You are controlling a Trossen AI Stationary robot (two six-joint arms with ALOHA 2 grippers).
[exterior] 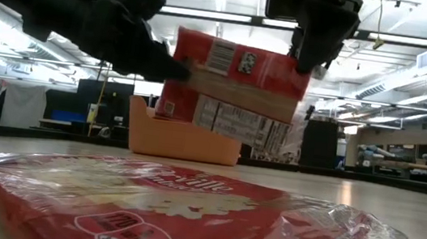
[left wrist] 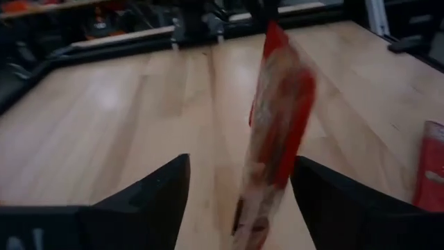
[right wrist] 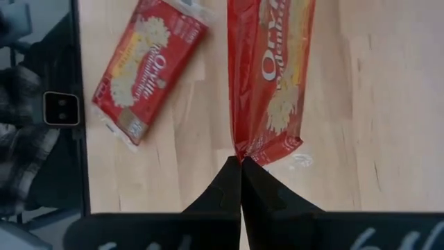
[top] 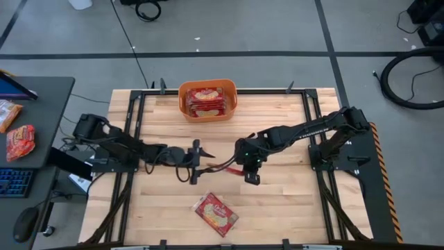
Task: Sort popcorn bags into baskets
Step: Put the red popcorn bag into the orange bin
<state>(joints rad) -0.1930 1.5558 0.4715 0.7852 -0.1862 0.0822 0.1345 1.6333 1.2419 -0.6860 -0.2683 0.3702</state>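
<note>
One popcorn bag (top: 216,212) is seen lying flat at the near edge of the counter (top: 291,201). At mid-counter a second bag (exterior: 233,89) is held aloft, pinched by the closed right hand (top: 250,171); the left hand (top: 196,162) (fingers spread) flanks it. Farther back, the orange basket (top: 208,111) contains stacked bags.

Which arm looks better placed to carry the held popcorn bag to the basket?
Probably the left. The right gripper has its fingers shut on the lifted popcorn bag, but the left gripper is closing around the bag's other end to take it over. The orange basket lies across the table from both.
</note>
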